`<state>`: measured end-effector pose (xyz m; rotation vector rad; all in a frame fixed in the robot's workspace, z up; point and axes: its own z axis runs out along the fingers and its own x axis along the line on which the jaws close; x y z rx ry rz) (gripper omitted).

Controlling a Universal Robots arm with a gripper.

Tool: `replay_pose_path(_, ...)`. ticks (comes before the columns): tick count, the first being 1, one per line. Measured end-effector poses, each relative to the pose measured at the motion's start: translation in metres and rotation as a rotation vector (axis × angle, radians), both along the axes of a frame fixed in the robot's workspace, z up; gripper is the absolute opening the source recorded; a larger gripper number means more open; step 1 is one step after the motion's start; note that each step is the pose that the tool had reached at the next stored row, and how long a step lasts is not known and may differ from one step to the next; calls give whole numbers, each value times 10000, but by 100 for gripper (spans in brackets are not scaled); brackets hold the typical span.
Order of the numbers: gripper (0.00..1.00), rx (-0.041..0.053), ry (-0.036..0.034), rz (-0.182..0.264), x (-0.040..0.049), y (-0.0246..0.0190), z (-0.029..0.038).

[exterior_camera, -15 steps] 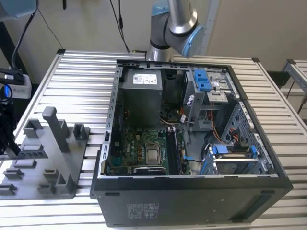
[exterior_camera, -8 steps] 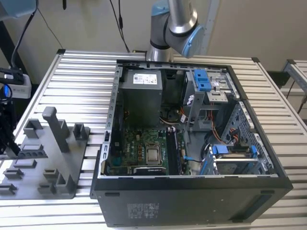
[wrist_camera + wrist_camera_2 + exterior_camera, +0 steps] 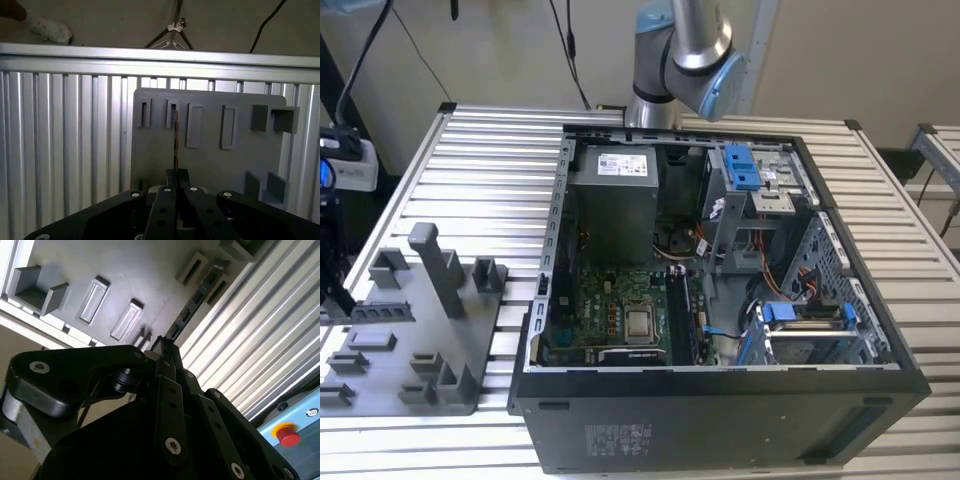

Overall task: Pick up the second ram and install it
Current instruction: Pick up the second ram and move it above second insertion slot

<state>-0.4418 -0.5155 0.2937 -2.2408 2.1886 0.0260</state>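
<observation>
- The gripper [image 3: 176, 174] has its jaws drawn in narrow and pinched on the near end of the second ram [image 3: 175, 140], which sticks out from between the two fingertips.
- The stick's long axis runs crosswise to the down-pointing fingers and points out sideways from the gripper over the grey tray [image 3: 210, 165].
- In the first wrist view the ram is edge-on and reads as one thin dark line. Its far tip lines up with a narrow slot in the tray's row of slots, and whether the tip touches the tray cannot be told.
- In the second wrist view the gripper [image 3: 164, 346] holds the ram [image 3: 196, 299] with its flat face showing. It is a long, slim, dark board with a row of black rectangular chips along it.
- There it lies over the tray [image 3: 125, 270] close to the tray's edge, where the ribbed metal table [image 3: 260, 330] begins.
- A red button [image 3: 286, 434] sits on a blue and yellow housing beyond the table.
- In the exterior view the tray [image 3: 470, 340] lies on the table [image 3: 490, 140] at the exterior view's left.
- Just beside the tray is an open computer case [image 3: 720, 400] with its green motherboard [image 3: 620, 310] exposed, and the arm [image 3: 680, 45] rises behind the case.
</observation>
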Motion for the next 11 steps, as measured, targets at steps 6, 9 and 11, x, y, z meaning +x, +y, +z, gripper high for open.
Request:
replay_pose_path(6,12,0,-1,0,0,0,95)
replay_pose_path(9,12,0,0,0,0,0,134)
replay_pose_path(11,12,0,0,0,0,0,163)
